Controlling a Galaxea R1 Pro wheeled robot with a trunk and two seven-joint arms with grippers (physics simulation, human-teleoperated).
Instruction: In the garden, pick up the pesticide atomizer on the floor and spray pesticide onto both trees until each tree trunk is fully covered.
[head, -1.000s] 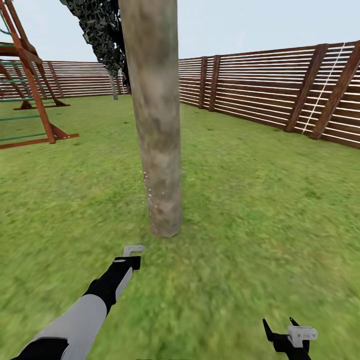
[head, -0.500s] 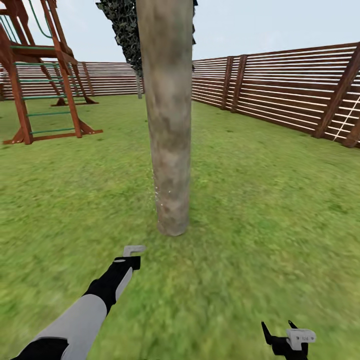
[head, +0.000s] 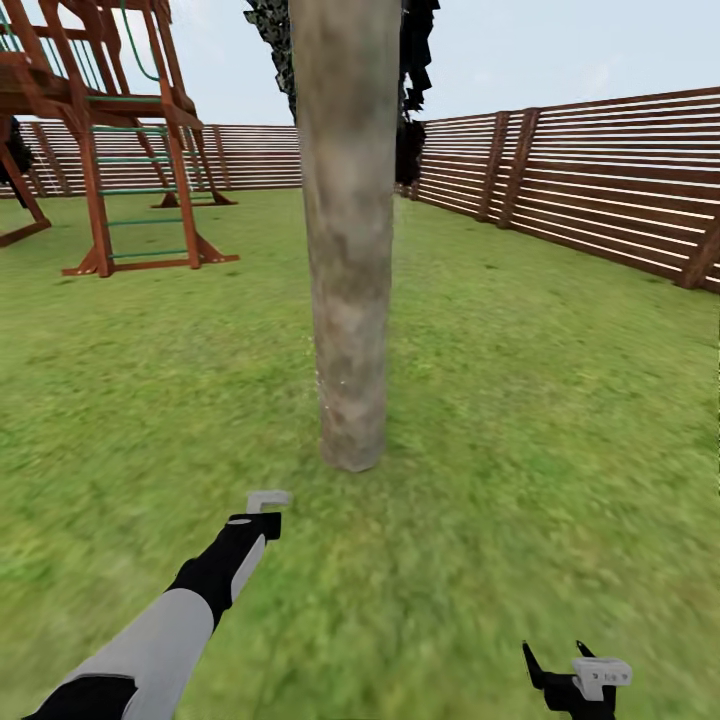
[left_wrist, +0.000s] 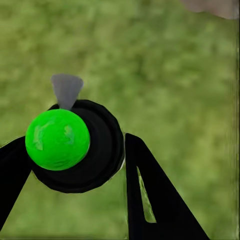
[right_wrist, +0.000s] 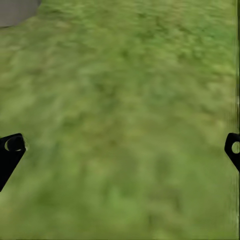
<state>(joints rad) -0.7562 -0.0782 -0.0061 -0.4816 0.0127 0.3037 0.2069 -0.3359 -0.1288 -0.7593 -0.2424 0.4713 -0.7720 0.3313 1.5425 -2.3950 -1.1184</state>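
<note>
A thick mottled beige-grey tree trunk (head: 348, 250) rises from the grass (head: 520, 420) straight ahead, with a few faint white pesticide specks (head: 322, 385) low on its left edge. My left gripper (head: 262, 508) reaches toward the trunk's foot and stops short of it. In the left wrist view the left gripper (left_wrist: 75, 142) is shut on the pesticide atomizer (left_wrist: 75, 145), a round black bottle with a bright green dot and a grey nozzle. The trunk's base (left_wrist: 215, 6) shows at that view's corner. My right gripper (head: 555, 652) hangs low at the right, open over bare grass (right_wrist: 122, 145).
A brown wooden play frame (head: 120, 150) with a green-runged ladder stands at the back left. A slatted wooden fence (head: 600, 180) runs along the right and the back. Dark foliage (head: 415, 100) shows behind the trunk. A grey patch (right_wrist: 15, 10) lies at the edge of the right wrist view.
The whole picture has shifted: the camera turned left, so the trunk and play frame sit further right in view. Both arms keep their pose. Fewer white specks show on the trunk.
</note>
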